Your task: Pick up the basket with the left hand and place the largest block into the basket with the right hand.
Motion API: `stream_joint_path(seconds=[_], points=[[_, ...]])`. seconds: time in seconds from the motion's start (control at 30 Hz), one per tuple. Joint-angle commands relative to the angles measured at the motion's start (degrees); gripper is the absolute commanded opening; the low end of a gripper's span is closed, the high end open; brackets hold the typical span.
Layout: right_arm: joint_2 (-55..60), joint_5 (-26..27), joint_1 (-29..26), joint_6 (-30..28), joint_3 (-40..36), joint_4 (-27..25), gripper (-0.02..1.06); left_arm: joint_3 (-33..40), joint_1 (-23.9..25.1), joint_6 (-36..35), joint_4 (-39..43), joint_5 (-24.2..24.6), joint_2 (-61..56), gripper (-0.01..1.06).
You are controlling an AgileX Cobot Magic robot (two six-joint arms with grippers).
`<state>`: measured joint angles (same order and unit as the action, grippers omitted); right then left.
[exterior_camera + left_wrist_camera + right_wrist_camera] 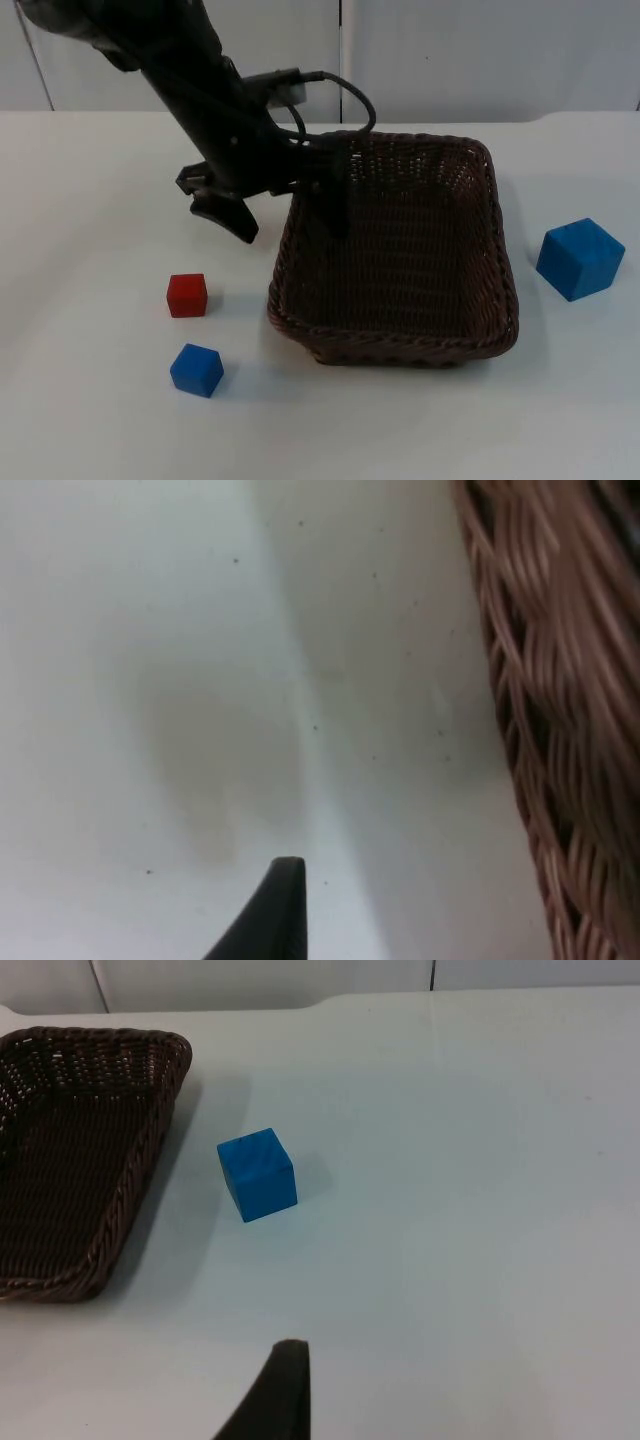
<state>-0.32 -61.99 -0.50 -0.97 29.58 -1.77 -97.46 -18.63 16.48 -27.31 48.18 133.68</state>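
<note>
Left pincer (290, 205) straddles the basket (400, 330) wall, fingers apart, one finger (232, 215) outside, one inside. The right wrist view shows the big blue block (257, 1174) just beside the basket's other wall; red block (187, 295) and small blue block (197, 369) lie on the pincer's side, on the desk (90, 200)

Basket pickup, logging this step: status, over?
Left gripper straddling the basket's left rim, fingers open. Right gripper waiting, facing the large blue block on the table right of basket. Basket empty. Nothing in the way.
</note>
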Motion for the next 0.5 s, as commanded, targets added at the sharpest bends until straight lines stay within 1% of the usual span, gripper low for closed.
stream_joint_path(seconds=[0.0,0.13,0.2,0.27,0.3,0.43,0.47], points=[[0.3,0.2,-0.1,-0.1,0.0,0.1,0.92,-0.4,-0.2,-0.3,-1.3,0.1,0.1,1.0],[0.3,0.2,-0.1,-0.1,0.0,0.1,0.92,-0.4,-0.2,-0.3,-1.9,0.2,0.3,1.0],[0.3,0.2,-0.1,-0.1,0.0,0.2,0.92,-0.4,-0.2,-0.3,-1.8,0.2,0.4,0.98],[0.3,0.2,-0.1,-0.1,0.0,0.2,0.92,-0.4,-0.2,-0.3,-2.1,0.7,0.9,0.87],[0.3,0.2,-0.1,-0.1,0.0,0.2,0.92,-0.4,-0.2,-0.3,-2.1,0.7,0.9,0.87],[0.3,0.2,-0.1,-0.1,0.0,0.2,0.92,-0.4,-0.2,-0.3,-3.8,1.3,1.5,0.67],[0.3,0.2,-0.1,-0.1,0.0,0.2,0.92,-0.4,-0.2,-0.3,-3.8,1.3,1.5,0.67]])
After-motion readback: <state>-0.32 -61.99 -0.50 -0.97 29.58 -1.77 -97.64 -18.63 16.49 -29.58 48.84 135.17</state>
